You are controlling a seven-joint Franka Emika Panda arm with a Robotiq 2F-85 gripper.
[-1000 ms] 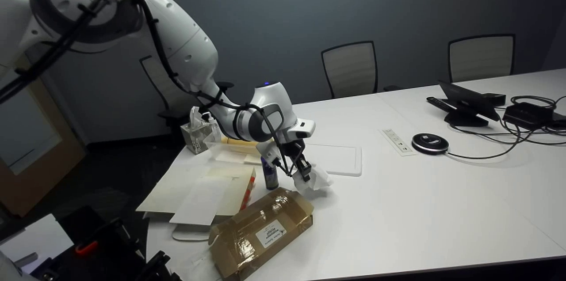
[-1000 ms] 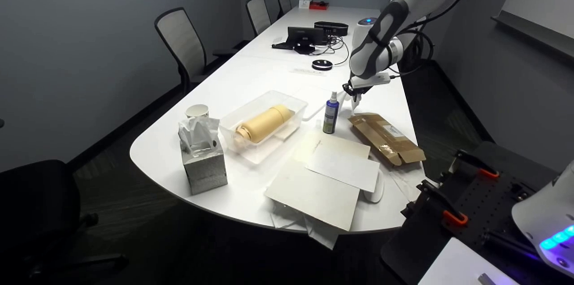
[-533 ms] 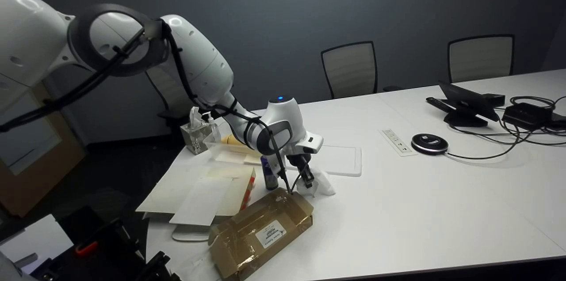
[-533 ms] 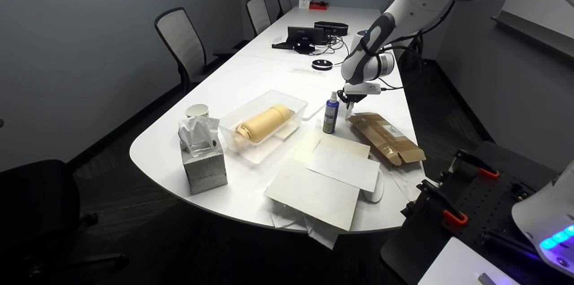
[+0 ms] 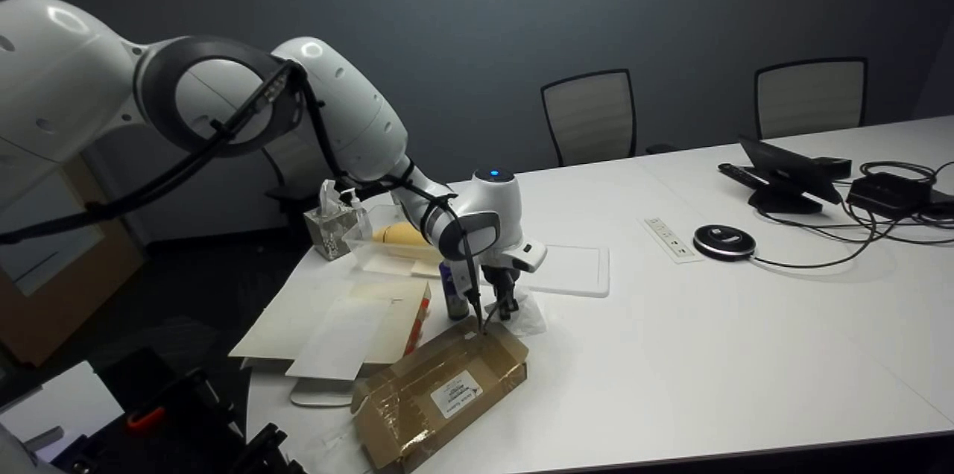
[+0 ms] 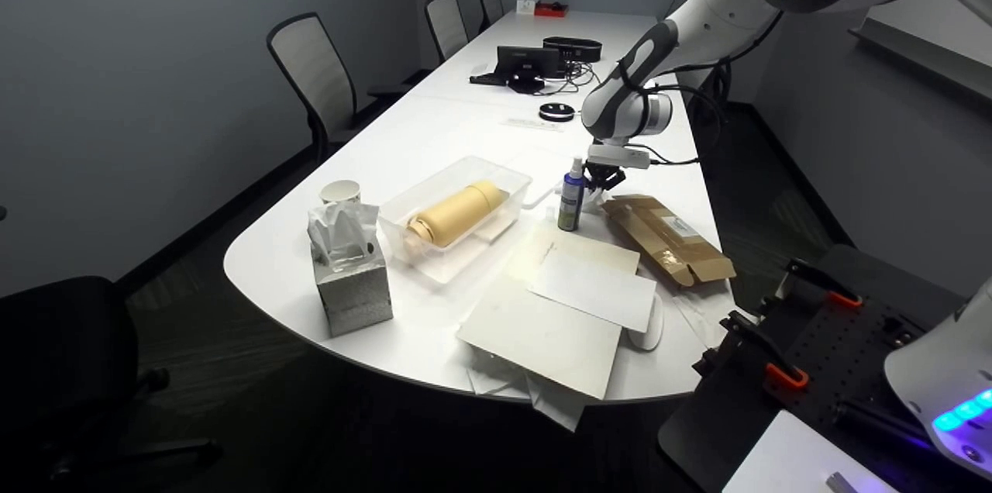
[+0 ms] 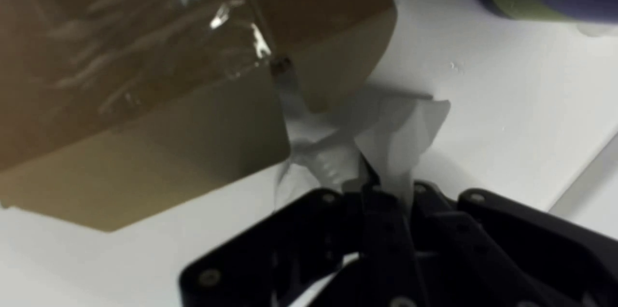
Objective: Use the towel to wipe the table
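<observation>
The towel (image 7: 400, 138) is a thin, white, crumpled sheet. In the wrist view it is pinched between the black fingers of my gripper (image 7: 392, 193), and its folds spread out beyond the fingertips. In an exterior view the towel (image 5: 528, 314) lies bunched at the top of the white table (image 5: 693, 362), below and around my gripper (image 5: 507, 311). In an exterior view my gripper (image 6: 603, 181) is just behind the spray bottle, and the towel (image 6: 594, 201) is partly hidden there. The fingers are shut on the towel, low over the table.
An open cardboard box (image 5: 447, 392) touches or nearly touches the towel. A blue spray bottle (image 6: 571, 198) stands close beside the gripper. A flat white panel (image 5: 570, 270), a clear bin (image 6: 411, 245) with a yellow bottle, cardboard sheets (image 6: 542, 322) and a tissue box (image 6: 355, 295) are nearby.
My gripper has moved down and toward the cardboard box and spray bottle, carrying the towel. The towel now lies flatter on the table. The other objects have not moved.
</observation>
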